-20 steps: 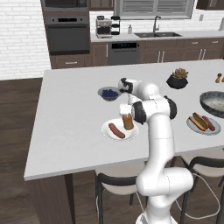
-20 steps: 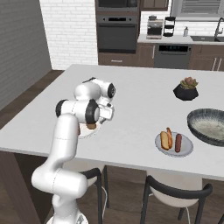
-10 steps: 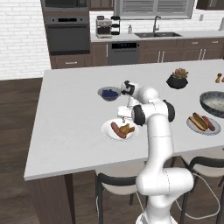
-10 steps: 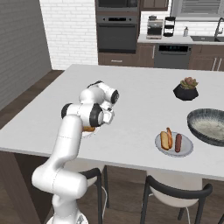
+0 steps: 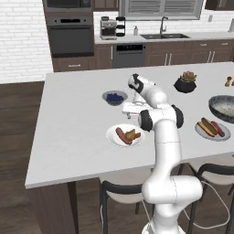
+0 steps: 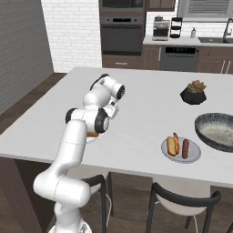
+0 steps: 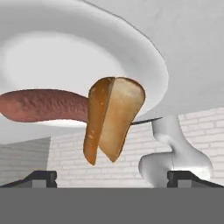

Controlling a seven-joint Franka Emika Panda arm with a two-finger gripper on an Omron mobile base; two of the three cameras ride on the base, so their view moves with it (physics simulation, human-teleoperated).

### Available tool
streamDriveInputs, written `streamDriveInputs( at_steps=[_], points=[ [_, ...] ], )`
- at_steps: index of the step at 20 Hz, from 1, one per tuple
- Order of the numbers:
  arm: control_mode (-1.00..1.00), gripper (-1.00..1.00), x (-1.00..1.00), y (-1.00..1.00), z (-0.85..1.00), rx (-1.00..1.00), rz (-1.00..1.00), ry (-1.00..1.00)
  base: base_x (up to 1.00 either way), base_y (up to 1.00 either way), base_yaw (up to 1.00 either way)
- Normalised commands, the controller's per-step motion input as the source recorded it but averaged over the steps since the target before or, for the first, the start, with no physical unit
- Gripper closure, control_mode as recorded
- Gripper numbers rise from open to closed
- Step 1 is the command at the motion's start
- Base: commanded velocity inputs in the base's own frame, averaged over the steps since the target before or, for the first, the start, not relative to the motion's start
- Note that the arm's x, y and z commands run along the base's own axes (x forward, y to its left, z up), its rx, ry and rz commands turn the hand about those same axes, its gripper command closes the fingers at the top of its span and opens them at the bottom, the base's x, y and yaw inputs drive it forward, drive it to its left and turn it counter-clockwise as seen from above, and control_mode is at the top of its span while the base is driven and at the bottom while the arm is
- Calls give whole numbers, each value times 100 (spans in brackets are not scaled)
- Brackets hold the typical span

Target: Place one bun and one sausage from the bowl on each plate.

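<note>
Hand (image 5: 130,109) hangs released, empty, just above the round white plate (image 5: 111,136) holding a split tan bun (image 5: 133,135) and reddish sausage (image 5: 122,135); both plates look served, so retreating seems next.

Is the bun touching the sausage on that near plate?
Touching. In the hand view the bun lies against the end of the sausage, with no gap between them.

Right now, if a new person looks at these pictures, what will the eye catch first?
First the white arm bent over the middle of the island, its open gripper just above a white plate that carries a sausage and a bun. To its right a second plate holds the same pair, beside the wide dark bowl at the counter's right edge.
</note>
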Motion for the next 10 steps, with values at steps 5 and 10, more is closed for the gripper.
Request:
streamDriveInputs(
  at_steps=[5,10],
  points=[
    [-100,-100,-90,82,69,-30,1,-48,0,0,0],
    [-100,-100,-100,65,48,-31,1,-73,0,0,0]
  ],
)
